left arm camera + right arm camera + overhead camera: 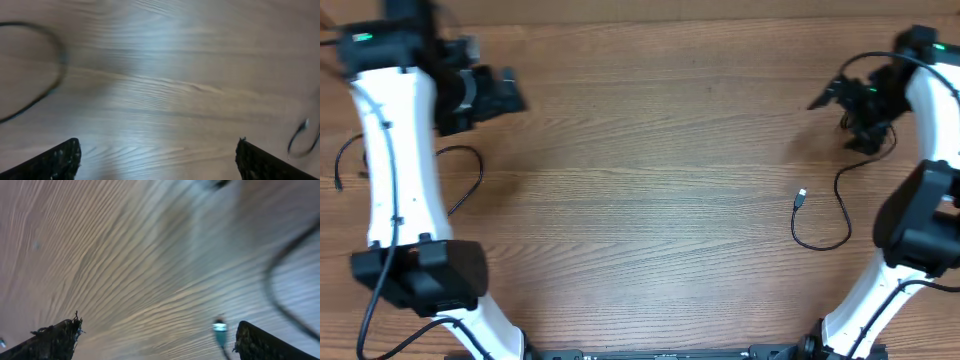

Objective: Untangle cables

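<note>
Black looped cable (481, 172) and silver-tipped thin black cable (820, 246) are being seen well apart, seemingly untangled; left tool (157, 146) and right tool (157, 327) are being held open, empty.

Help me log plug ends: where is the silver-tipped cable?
Overhead view: the silver-tipped cable lies on the table, right side, looped beside the right arm, plug toward the centre.

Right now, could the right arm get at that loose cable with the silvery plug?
Probably yes: the cable lies on bare table close to the right gripper, which is open and empty, and nothing lies over it.
</note>
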Robot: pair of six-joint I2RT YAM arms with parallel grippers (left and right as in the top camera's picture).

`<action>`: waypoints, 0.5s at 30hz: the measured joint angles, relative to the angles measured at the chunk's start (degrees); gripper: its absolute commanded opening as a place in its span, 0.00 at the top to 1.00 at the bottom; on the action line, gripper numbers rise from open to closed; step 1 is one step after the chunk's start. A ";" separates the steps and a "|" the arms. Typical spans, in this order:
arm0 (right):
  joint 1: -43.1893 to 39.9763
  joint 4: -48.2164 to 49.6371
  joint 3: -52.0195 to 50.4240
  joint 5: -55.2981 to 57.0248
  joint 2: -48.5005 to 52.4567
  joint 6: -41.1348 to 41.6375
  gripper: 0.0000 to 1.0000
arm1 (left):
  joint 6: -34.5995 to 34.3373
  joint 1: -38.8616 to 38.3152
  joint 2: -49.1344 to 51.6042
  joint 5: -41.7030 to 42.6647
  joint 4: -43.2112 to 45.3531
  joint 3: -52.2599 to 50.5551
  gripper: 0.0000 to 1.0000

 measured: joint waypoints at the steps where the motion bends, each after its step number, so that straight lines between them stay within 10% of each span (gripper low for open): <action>1: -1.14 0.02 0.00 0.04 0.00 -0.02 0.00 | 0.13 -2.10 0.00 -0.02 0.70 -0.66 0.00; 15: -11.93 4.98 0.00 5.38 0.00 -0.66 0.00 | 0.42 -20.68 1.01 -8.85 6.82 -11.58 0.00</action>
